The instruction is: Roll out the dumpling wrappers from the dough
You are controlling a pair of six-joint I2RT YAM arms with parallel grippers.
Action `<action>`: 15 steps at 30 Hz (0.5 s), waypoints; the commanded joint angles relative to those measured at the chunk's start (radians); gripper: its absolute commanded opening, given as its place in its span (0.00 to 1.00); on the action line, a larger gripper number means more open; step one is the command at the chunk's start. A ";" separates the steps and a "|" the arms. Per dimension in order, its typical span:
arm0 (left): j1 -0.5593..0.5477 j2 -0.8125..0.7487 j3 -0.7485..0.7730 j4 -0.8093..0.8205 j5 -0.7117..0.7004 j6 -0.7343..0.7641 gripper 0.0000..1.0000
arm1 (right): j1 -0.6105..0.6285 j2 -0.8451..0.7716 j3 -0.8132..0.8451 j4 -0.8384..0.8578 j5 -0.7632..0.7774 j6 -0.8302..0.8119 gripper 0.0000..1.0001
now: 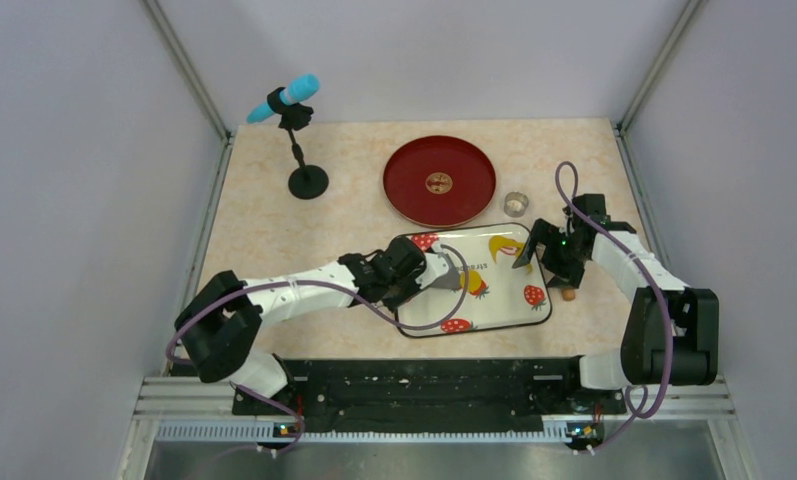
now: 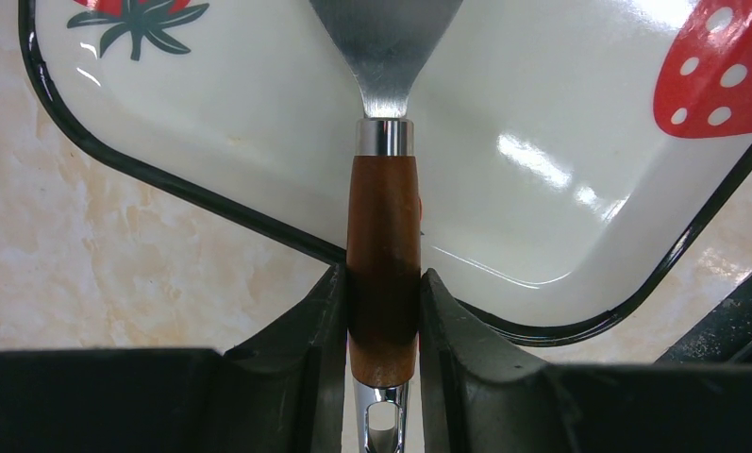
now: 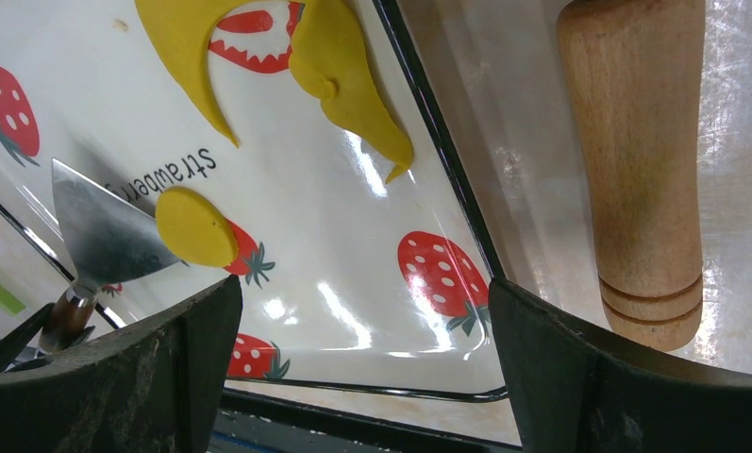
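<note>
A white strawberry-print tray lies mid-table. My left gripper is shut on the brown wooden handle of a metal spatula, whose blade reaches over the tray. A small round yellow dumpling wrapper lies flat at the blade's tip. Thin curved leftovers of yellow dough sit at the tray's far side. My right gripper hangs open above the tray's right edge, with nothing between its fingers.
A tan wooden roller lies on the table just right of the tray. Behind the tray are a red round plate and a small metal ring. A blue-topped microphone stand stands at the back left.
</note>
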 commanded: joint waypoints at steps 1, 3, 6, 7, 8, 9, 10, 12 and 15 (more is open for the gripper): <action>-0.020 0.005 -0.003 0.046 0.055 -0.004 0.00 | -0.011 -0.013 0.003 0.012 -0.008 -0.009 0.99; -0.023 0.010 -0.003 0.050 0.061 -0.010 0.00 | -0.010 -0.012 0.006 0.010 -0.008 -0.010 0.99; -0.026 0.011 -0.010 0.059 0.071 -0.020 0.00 | -0.010 -0.012 0.009 0.010 -0.011 -0.009 0.99; -0.028 0.011 -0.012 0.062 0.072 -0.024 0.00 | -0.010 -0.011 0.008 0.010 -0.011 -0.009 0.99; -0.030 0.012 -0.012 0.065 0.072 -0.025 0.00 | -0.010 -0.010 0.009 0.010 -0.012 -0.009 0.99; -0.034 0.013 -0.011 0.065 0.071 -0.027 0.00 | -0.010 -0.009 0.009 0.010 -0.012 -0.011 0.99; -0.038 0.014 -0.009 0.064 0.070 -0.028 0.00 | -0.010 -0.009 0.009 0.010 -0.012 -0.011 0.99; -0.043 0.018 -0.003 0.063 0.071 -0.029 0.00 | -0.010 -0.008 0.010 0.010 -0.014 -0.011 0.99; -0.050 0.032 0.012 0.058 0.072 -0.031 0.00 | -0.010 -0.010 0.009 0.010 -0.014 -0.011 0.99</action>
